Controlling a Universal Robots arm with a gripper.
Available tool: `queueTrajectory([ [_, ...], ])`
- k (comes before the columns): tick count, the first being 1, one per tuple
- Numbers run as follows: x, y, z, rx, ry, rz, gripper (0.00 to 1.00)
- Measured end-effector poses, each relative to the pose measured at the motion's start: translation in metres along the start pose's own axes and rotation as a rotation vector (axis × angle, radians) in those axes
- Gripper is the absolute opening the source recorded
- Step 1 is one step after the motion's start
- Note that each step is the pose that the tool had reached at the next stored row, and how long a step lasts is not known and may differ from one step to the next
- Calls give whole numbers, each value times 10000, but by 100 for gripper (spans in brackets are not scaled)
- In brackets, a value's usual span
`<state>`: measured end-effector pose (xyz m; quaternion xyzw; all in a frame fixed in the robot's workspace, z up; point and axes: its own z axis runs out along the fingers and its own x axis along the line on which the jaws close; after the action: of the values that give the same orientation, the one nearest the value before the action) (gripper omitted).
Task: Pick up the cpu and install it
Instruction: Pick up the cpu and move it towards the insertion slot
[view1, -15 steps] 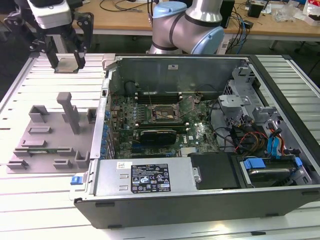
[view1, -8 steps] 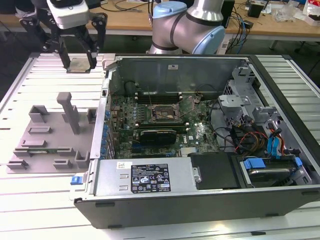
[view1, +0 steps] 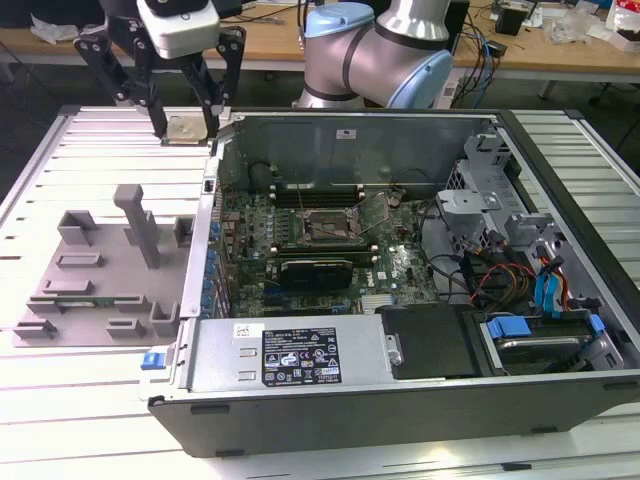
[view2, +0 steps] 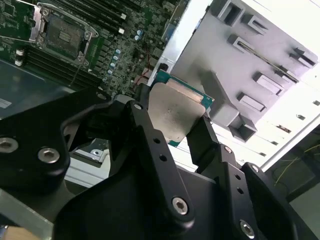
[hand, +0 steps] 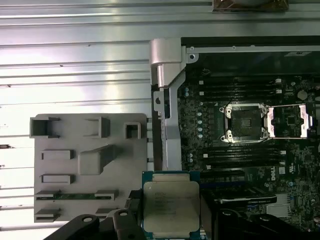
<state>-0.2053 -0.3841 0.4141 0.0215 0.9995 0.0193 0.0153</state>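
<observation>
**Exterior view.** My end effector (view1: 186, 126) is clamped on the cpu (view1: 187, 132), a small flat square chip with a silvery metal top plate. One black finger bears on each of two opposite edges. The cpu is held level, top plate toward my wrist, over the silver ribbed aluminium counter (view1: 90, 150). It hangs just outside a corner of the open dark grey computer case (view1: 350, 140), which lies on its side beside the end effector, toward the exterior view's right. Inside the case, the green motherboard (view1: 400, 270) carries the square metal-framed cpu socket (view1: 322, 228), well apart from the end effector. A light grey plastic parts fixture (view1: 90, 290) rests on the counter, also well apart from the end effector.

**Second wrist view.** The cpu (view2: 176, 111) sits between my black fingers (view2: 204, 142), and its thin green edge shows past the top plate. Beyond the end effector to one side is the cpu socket (view2: 62, 36). To the other side is the parts fixture (view2: 235, 75).

**First wrist view.** The cpu (hand: 171, 205) is gripped top plate up, in line with the silver side wall of the computer case (hand: 167, 125). The cpu socket (hand: 245, 121) lies ahead of the end effector and to one side. Its hinged metal load plate (hand: 290, 122) is swung open, so the contact field is exposed. The parts fixture (hand: 90, 165) lies to the opposite side. A thin green strip (hand: 75, 195) rests in one of its slots.
</observation>
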Motion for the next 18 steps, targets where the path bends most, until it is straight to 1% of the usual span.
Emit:
queueTrajectory([
  [1, -25, 1, 1, 0, -1, 0, 55],
  [2, -66, 3, 2, -1, -1, 1, 55],
  [4, -93, 4, 3, 0, 0, 1, 55],
  [8, -201, 9, 6, 0, 0, 1, 55],
  [13, -251, 11, 8, 0, 0, 1, 55],
  [16, -308, 13, 10, -1, 0, 1, 55],
  [18, -332, 14, 11, 0, 0, 0, 55],
])
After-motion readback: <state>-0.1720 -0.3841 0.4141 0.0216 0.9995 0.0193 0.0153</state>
